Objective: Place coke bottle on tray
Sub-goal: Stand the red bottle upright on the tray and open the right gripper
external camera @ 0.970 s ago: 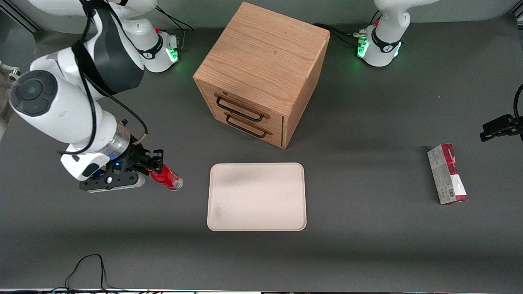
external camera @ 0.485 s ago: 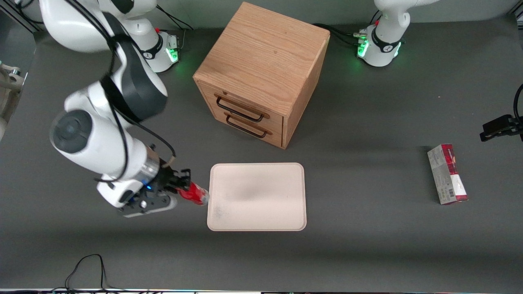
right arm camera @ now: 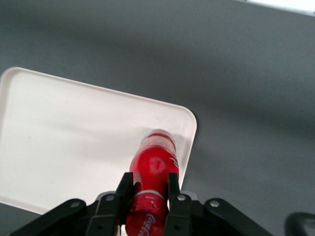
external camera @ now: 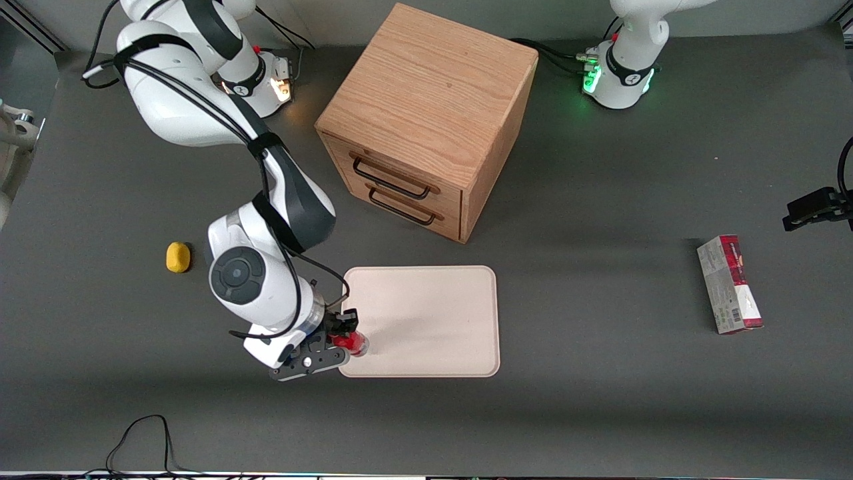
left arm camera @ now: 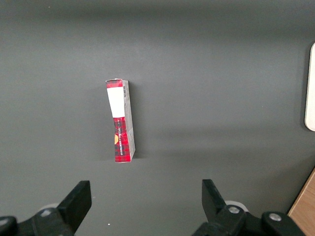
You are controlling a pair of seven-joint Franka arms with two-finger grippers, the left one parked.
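small glossy red coke bottle (right arm camera: 153, 169) with clear base, clamped in claw (right arm camera: 146, 189), over cream tray (right arm camera: 59, 142) corner

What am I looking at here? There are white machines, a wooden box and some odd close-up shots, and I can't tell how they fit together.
These are two robot arms bolted to a dark table. One picture looks down on the whole table from the front; the other two come from small cameras on the arms' wrists.

The working arm ends in a two-finger gripper, a simple clamp. It is shut on a small red coke bottle, held over the corner of a pale tray that lies nearer the front camera than the wooden drawer cabinet. That wrist's own camera shows the black fingers squeezing the bottle from both sides, with the tray beneath.

Also on the table: a small yellow object toward the working arm's end, and a red-and-grey carton toward the parked arm's end, which the parked arm's camera looks down on.
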